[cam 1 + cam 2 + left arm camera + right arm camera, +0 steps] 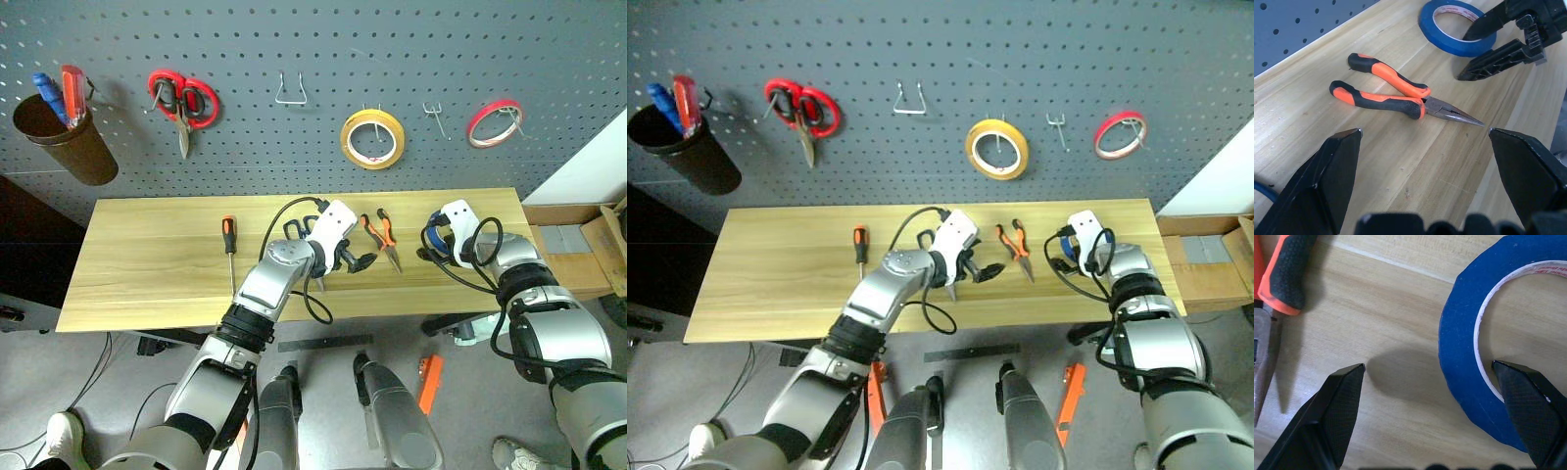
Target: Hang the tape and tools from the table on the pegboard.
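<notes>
Right pincer [1427,369] is hovering wide open, one finger inside the blue tape [1464,357] ring, lining up to pinch its wall. Left pincer [1425,132] is gaping open before the pliers [1396,93] on the tabletop [1400,171].

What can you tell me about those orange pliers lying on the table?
The pliers are the long-nosed kind, with slim grey metal jaws tapering to a point and two curved handles in orange and black that look rubbery. The jaws are shut and the handles splay slightly apart. They lie flat on the wooden table, handles toward the pegboard, tips toward the near edge. Nothing touches them: the left hand hangs open just before them, and the blue tape lies to their right.
</notes>
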Controlling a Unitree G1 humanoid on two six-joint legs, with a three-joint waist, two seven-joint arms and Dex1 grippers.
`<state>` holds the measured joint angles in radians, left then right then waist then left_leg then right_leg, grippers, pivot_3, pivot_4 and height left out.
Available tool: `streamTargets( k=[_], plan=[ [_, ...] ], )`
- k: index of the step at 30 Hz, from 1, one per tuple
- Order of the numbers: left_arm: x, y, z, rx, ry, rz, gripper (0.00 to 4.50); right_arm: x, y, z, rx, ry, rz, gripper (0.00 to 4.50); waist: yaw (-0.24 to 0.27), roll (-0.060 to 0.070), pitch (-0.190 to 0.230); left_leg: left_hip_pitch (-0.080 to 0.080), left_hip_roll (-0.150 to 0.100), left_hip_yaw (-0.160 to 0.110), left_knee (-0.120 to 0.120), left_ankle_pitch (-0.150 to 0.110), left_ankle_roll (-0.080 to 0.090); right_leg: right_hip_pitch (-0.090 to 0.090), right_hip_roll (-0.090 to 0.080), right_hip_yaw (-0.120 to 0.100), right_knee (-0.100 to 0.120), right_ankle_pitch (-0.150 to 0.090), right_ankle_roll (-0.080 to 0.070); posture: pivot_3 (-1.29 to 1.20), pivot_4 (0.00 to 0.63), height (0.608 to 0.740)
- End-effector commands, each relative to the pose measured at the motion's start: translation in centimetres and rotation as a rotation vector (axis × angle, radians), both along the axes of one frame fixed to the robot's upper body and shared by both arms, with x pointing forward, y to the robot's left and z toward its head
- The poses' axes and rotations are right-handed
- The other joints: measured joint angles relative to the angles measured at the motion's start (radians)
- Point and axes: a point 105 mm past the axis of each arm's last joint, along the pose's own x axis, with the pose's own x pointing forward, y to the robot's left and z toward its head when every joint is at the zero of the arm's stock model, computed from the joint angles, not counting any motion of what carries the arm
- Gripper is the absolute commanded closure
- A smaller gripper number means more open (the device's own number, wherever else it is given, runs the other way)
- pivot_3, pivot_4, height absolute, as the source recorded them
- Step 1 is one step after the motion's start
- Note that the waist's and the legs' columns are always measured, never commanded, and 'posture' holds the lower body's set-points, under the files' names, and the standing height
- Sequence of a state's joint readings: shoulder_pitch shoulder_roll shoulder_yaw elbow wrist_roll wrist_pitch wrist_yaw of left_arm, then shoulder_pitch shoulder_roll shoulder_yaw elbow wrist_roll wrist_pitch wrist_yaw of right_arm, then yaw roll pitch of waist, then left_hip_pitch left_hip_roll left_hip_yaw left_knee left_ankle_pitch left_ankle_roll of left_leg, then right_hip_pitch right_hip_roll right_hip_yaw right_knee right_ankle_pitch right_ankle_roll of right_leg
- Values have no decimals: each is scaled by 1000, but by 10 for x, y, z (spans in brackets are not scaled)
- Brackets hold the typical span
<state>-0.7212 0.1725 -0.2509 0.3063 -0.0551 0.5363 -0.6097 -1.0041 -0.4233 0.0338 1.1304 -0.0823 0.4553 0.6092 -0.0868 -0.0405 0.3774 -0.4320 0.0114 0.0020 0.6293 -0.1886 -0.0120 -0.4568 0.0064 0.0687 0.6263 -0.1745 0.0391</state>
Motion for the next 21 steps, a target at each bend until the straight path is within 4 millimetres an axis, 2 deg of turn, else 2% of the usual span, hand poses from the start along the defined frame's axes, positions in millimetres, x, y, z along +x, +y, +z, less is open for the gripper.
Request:
streamTargets(
  k=[1,8,10,15,21],
  plan=[
    [0,-3,16,-31,-58,-8,50,-11,2,-21,-7,83,12,0,0,0,0,0,0,0,0,0,0,0,0,0,0,0,0,-34,392,740],
    [-1,1,15,-30,-58,5,50,0,-17,-15,-198,-53,-7,0,0,0,0,0,-1,1,0,0,0,0,0,1,0,1,1,-24,391,740],
    [-1,1,14,-30,-56,8,50,-1,-14,-17,-189,-42,7,0,1,0,0,0,-1,1,1,0,0,0,-1,1,0,1,2,-24,394,740],
    [0,1,15,-31,-58,11,50,-12,9,-25,-103,67,155,0,0,0,0,0,-1,1,0,0,0,0,-1,1,0,1,2,-29,394,740],
    [2,0,17,-35,-64,13,50,-20,23,-22,-1,159,217,0,0,0,0,0,0,0,0,0,0,0,0,0,0,1,2,-32,392,740]
  ],
)
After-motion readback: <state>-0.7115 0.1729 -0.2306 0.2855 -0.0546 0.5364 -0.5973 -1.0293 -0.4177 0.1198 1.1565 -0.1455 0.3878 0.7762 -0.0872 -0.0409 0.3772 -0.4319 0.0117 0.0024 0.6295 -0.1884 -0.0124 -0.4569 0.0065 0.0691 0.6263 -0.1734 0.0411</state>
